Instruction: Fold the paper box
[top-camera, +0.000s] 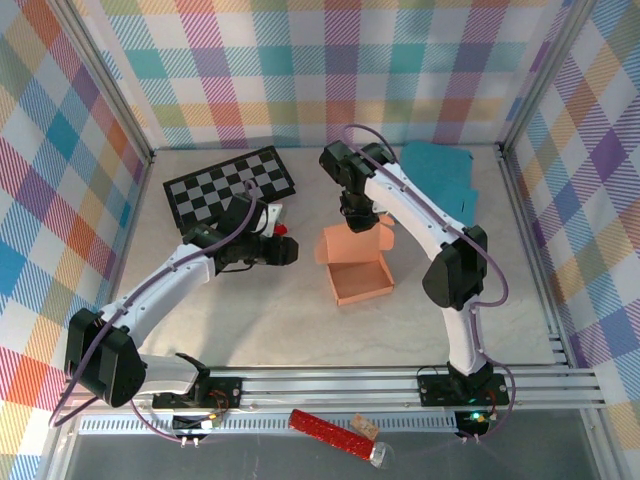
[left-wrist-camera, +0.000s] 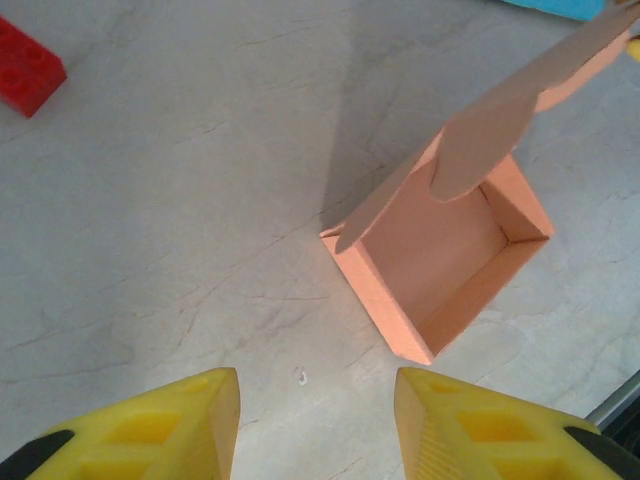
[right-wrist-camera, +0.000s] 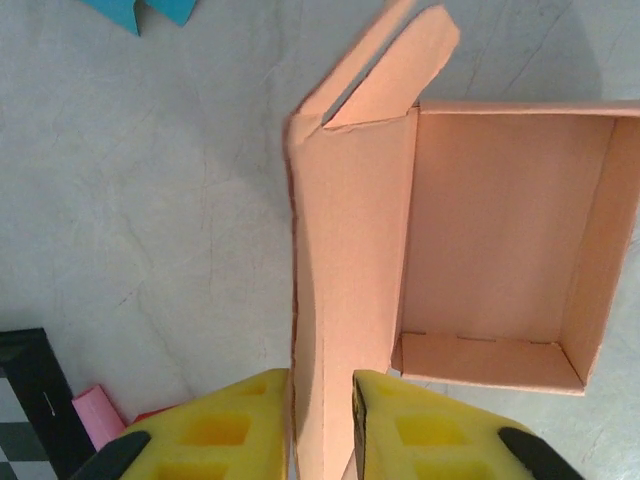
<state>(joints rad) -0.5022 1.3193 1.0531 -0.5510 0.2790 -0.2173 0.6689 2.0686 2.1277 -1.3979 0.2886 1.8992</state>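
Note:
The orange paper box (top-camera: 362, 283) sits open in the middle of the table, its lid (top-camera: 350, 243) raised at the far side. My right gripper (top-camera: 357, 215) reaches down over that lid. In the right wrist view the lid (right-wrist-camera: 345, 250) runs up between my yellow fingertips (right-wrist-camera: 322, 410), which stand slightly apart around it, and the box tray (right-wrist-camera: 500, 230) lies to the right. My left gripper (top-camera: 290, 250) hovers left of the box. It is open in the left wrist view (left-wrist-camera: 318, 400), with bare table between the fingers and the box corner (left-wrist-camera: 440, 260) just ahead.
A black-and-white checkerboard (top-camera: 230, 185) lies at the back left and teal paper sheets (top-camera: 440, 175) at the back right. A red brick (left-wrist-camera: 25, 65) rests near the left arm. A red tube (top-camera: 330, 432) lies on the front rail.

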